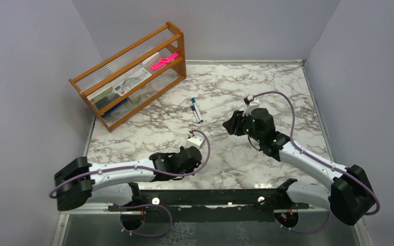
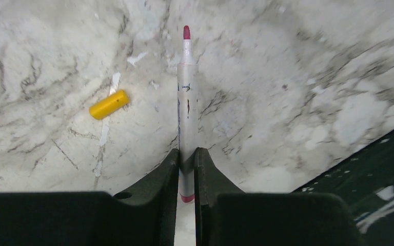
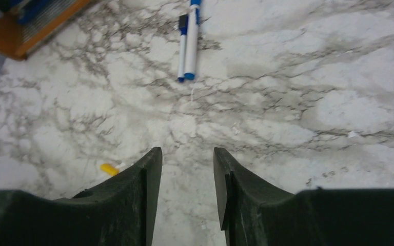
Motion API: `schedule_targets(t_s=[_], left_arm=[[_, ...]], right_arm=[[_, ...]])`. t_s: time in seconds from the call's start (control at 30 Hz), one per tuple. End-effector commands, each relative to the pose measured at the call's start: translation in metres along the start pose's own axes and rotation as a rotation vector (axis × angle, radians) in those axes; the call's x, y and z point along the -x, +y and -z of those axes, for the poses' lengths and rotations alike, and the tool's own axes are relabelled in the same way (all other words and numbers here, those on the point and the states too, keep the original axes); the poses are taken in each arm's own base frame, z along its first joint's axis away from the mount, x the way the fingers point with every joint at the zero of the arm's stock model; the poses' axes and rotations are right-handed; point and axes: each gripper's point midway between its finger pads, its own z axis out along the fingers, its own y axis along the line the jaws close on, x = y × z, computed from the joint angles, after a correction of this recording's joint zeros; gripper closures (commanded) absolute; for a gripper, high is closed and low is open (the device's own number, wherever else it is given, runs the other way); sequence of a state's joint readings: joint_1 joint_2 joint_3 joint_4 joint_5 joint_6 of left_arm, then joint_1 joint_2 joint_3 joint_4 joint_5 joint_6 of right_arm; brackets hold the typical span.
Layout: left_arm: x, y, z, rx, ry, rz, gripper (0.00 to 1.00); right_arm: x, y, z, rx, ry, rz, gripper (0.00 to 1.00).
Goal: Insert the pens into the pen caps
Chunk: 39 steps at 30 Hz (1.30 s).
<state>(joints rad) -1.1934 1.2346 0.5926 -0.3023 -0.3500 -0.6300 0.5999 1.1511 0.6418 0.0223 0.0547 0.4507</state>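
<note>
My left gripper (image 2: 187, 151) is shut on a white pen (image 2: 186, 92) near its red-banded back end, and the pen's red tip (image 2: 186, 32) points away over the marble. A yellow cap (image 2: 109, 104) lies on the table left of that pen, apart from it. It also shows in the right wrist view (image 3: 109, 169). In the top view the left gripper (image 1: 189, 155) sits near the front middle. My right gripper (image 3: 187, 151) is open and empty, and in the top view it (image 1: 229, 125) is right of centre. Two white pens with blue ends (image 3: 187, 46) lie side by side ahead of it (image 1: 197, 110).
A wooden rack (image 1: 133, 77) stands at the back left with papers and a flat pink object (image 1: 164, 60) on it; its corner shows in the right wrist view (image 3: 10, 31). The black base rail (image 1: 210, 197) runs along the near edge. Grey walls enclose the table.
</note>
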Motion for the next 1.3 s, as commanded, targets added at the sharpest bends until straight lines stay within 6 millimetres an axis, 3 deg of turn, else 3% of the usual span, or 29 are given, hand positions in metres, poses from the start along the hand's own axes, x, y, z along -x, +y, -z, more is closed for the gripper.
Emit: schedule_targets(t_s=[0.0, 0.17, 0.47, 0.87, 1.27], left_arm=[[0.069, -0.014, 0.033, -0.104, -0.315, 0.115, 1.00], [0.102, -0.014, 0.054, -0.132, -0.462, 0.128, 1.00], [0.109, -0.017, 0.051, -0.130, -0.483, 0.176, 1.00], [0.127, -0.037, 0.055, -0.206, -0.519, 0.162, 1.00], [0.134, -0.040, 0.056, -0.215, -0.543, 0.178, 1.00]], right_arm=[[-0.014, 0.049, 0.015, 0.305, 0.013, -0.103, 0.53], [-0.023, 0.079, 0.029, 0.522, 0.002, -0.228, 0.45], [0.004, 0.108, 0.055, 0.721, -0.108, -0.274, 0.42], [0.006, 0.122, 0.037, 0.735, -0.069, -0.202, 0.38], [-0.006, 0.136, 0.030, 0.747, -0.016, -0.187, 0.40]])
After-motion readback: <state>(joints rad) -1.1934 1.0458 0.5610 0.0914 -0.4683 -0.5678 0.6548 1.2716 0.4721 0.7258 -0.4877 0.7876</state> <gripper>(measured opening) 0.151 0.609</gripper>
